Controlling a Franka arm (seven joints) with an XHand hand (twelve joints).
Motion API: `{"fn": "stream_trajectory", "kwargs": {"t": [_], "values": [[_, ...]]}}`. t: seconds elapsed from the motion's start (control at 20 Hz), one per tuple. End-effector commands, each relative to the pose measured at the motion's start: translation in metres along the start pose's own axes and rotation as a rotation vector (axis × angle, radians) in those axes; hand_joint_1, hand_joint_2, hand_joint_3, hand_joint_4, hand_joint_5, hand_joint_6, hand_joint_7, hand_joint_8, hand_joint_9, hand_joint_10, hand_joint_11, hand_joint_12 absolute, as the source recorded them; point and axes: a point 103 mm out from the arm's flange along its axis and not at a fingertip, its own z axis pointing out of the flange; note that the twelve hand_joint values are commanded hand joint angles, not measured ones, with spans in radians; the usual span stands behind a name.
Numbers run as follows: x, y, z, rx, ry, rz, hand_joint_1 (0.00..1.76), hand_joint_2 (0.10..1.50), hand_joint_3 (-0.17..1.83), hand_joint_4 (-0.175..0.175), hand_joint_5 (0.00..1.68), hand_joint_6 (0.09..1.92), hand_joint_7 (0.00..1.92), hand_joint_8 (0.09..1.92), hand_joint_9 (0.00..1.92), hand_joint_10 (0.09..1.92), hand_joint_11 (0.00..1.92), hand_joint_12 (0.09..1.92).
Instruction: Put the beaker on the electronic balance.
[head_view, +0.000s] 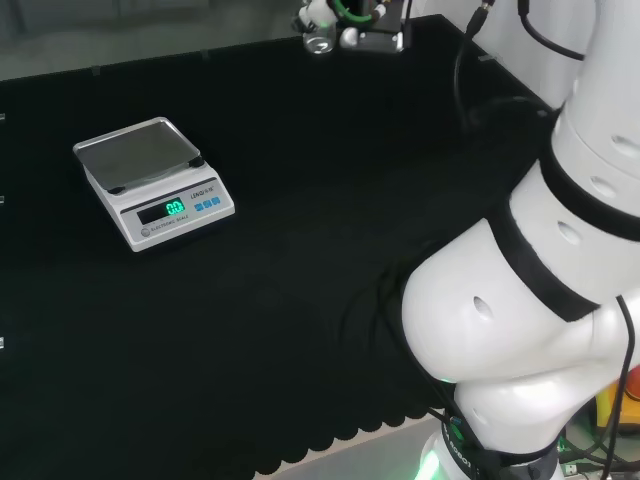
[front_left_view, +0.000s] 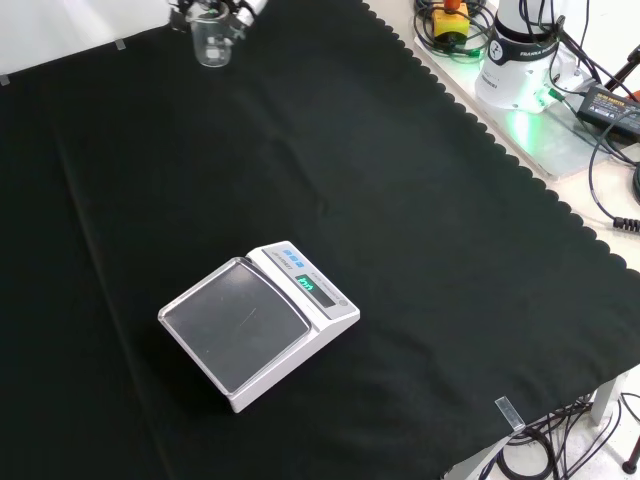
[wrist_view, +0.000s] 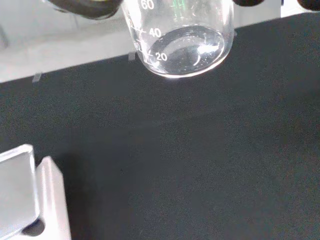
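One beaker (front_left_view: 212, 42) hangs in the hand (front_left_view: 243, 10), fingers apparently curled round it, well apart from the balance (front_left_view: 258, 324); carrying and placing remain.

beaker (wrist_view: 180, 37) scale marks 20, 40, 60 (white print)

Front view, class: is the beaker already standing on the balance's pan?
No: the beaker is at the hand, far from the balance's bare pan.
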Motion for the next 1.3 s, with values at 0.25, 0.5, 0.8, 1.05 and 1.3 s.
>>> {"fn": "stream_trajectory", "kwargs": {"t": [0.25, 0.5, 0.8, 1.05, 1.3], "values": [[0.03, -0.036, 0.013, 0.071, -0.049, 0.037, 1.18, 1.02, -0.17, 0.014, 1.5, 0.13, 1.78, 0.23, 1.78, 0.34, 1.24, 0.94], [0.033, -0.017, 0.028, 0.101, -0.09, -0.017, 1.18, 1.02, -0.17, 0.016, 1.5, 0.12, 1.78, 0.23, 1.78, 0.33, 1.24, 0.94], [0.051, 0.01, 0.044, 0.113, -0.085, -0.132, 1.17, 1.02, -0.17, 0.037, 1.51, 0.11, 1.79, 0.22, 1.79, 0.32, 1.21, 0.95], [0.065, 0.044, 0.06, 0.088, -0.006, -0.202, 1.17, 1.02, -0.17, 0.043, 1.51, 0.1, 1.79, 0.21, 1.79, 0.32, 1.21, 0.96], [0.094, 0.071, 0.086, 0.038, 0.025, -0.25, 1.17, 1.02, -0.17, 0.045, 1.51, 0.1, 1.8, 0.21, 1.79, 0.32, 1.2, 0.96]]}}
